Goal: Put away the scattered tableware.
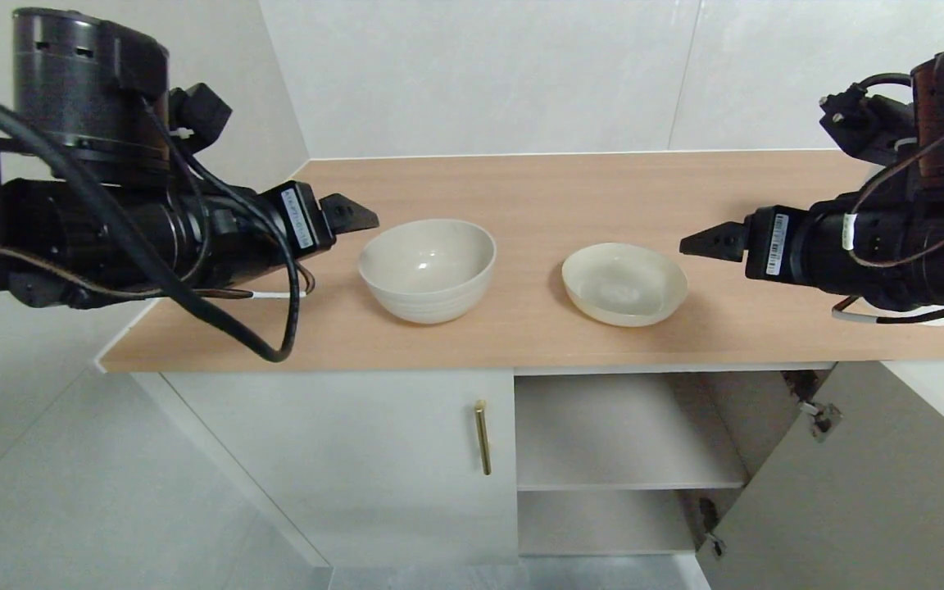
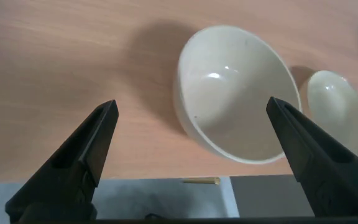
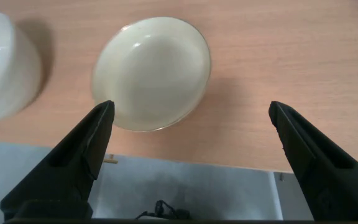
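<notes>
A deep white bowl (image 1: pixel 428 266) (image 2: pixel 236 92) (image 3: pixel 5 62) stands on the wooden countertop (image 1: pixel 546 192), left of centre. A shallower cream bowl (image 1: pixel 624 283) (image 3: pixel 151 73) (image 2: pixel 334 109) sits to its right. My left gripper (image 1: pixel 349 217) (image 2: pixel 191 109) hovers open just left of the deep bowl, above the counter. Level with the shallow bowl and just to its right, my right gripper (image 1: pixel 705 240) (image 3: pixel 191 109) is open too. Neither holds anything.
Below the counter, a cabinet (image 1: pixel 619 459) stands with its right door (image 1: pixel 849 483) swung open, showing two bare shelves. The left door (image 1: pixel 357 459) is closed and has a gold handle (image 1: pixel 482 437). White tiled walls close off the back and left.
</notes>
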